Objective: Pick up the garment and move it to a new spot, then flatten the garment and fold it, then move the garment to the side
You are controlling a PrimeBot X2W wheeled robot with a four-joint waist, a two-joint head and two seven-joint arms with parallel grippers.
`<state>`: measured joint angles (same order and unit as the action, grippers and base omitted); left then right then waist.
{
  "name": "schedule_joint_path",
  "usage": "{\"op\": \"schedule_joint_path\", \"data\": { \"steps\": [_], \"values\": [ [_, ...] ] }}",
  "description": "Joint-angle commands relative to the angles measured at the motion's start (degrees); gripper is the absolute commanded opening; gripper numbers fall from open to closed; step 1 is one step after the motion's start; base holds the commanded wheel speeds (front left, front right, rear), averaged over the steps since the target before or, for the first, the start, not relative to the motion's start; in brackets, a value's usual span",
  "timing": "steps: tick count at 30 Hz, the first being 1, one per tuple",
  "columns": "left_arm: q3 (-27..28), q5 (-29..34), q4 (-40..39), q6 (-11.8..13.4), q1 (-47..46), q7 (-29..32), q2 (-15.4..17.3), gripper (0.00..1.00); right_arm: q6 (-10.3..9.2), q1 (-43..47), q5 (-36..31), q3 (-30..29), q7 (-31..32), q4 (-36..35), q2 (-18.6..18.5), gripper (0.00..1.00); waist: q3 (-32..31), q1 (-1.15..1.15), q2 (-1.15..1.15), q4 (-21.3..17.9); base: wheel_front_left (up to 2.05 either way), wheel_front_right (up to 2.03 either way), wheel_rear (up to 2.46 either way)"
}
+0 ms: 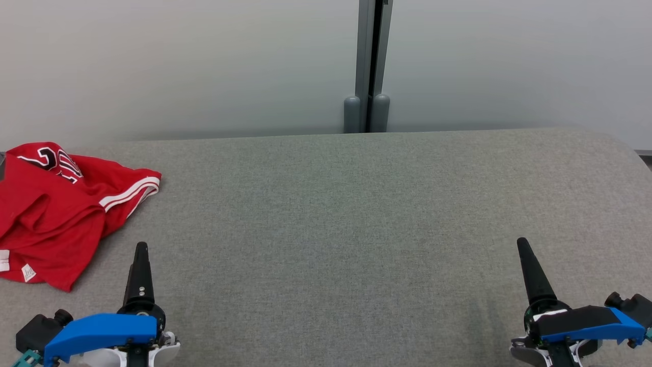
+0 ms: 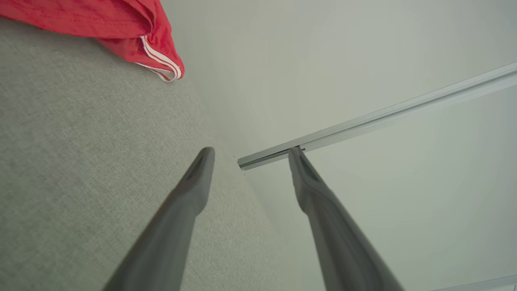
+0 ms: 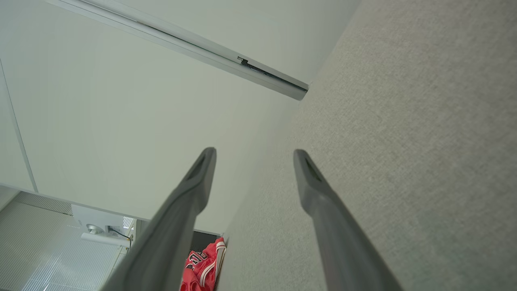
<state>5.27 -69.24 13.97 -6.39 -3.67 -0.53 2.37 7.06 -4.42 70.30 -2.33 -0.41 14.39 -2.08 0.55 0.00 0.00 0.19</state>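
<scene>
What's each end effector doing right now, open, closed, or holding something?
Left end effector: open, holding nothing.
Right end effector: open, holding nothing.

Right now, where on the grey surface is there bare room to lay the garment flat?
Free: middle and right of the grey surface, from the red garment to the right edge, including between left hand and right hand. Crowded: the left edge, where the garment lies crumpled.

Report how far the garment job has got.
Done: nothing visible; the red garment lies bunched at the left edge of the table, neither flat nor folded. In hand: nothing; the left tool and right tool are open and empty. Left: pick it up, relocate, flatten, fold, set aside.
</scene>
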Motion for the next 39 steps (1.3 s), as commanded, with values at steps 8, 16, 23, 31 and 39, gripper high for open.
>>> {"op": "schedule_joint_path", "data": {
  "steps": [8,16,23,31,39],
  "values": [
    [-1.24,11.8,-1.46,0.95,-1.87,-2.27,0.5,1.0,0.31,-2.31,-10.24,1.05,-2.35,-0.48,-0.45,1.0,-0.01,0.0,0.0,0.04,0.0,0.0,0.0],
    [-2.09,20.48,-0.58,1.32,-2.17,-3.64,0.63,1.0,0.35,-2.96,-17.16,1.83,-3.73,0.53,-0.52,1.0,-0.07,0.0,0.0,0.1,0.0,0.0,0.0],
    [-3.14,27.49,1.54,2.26,-2.31,-4.95,0.94,1.0,0.38,-3.52,-23.12,2.56,-5.06,1.96,-0.58,1.0,-0.27,0.0,0.0,0.14,0.0,0.0,0.0],
    [-3.91,34.28,5.15,3.3,-2.58,-6.47,1.29,1.0,0.41,-3.72,-30.09,3.39,-6.56,3.98,-0.64,1.0,-0.6,0.0,0.0,0.32,0.0,0.0,0.0],
    [-4.76,39.18,8.44,3.82,-3.9,-7.77,1.48,1.0,0.44,-4.27,-35.39,4.03,-7.9,5.43,-0.7,1.0,-0.69,0.0,0.0,0.56,0.0,0.0,0.0]
  ]
}}
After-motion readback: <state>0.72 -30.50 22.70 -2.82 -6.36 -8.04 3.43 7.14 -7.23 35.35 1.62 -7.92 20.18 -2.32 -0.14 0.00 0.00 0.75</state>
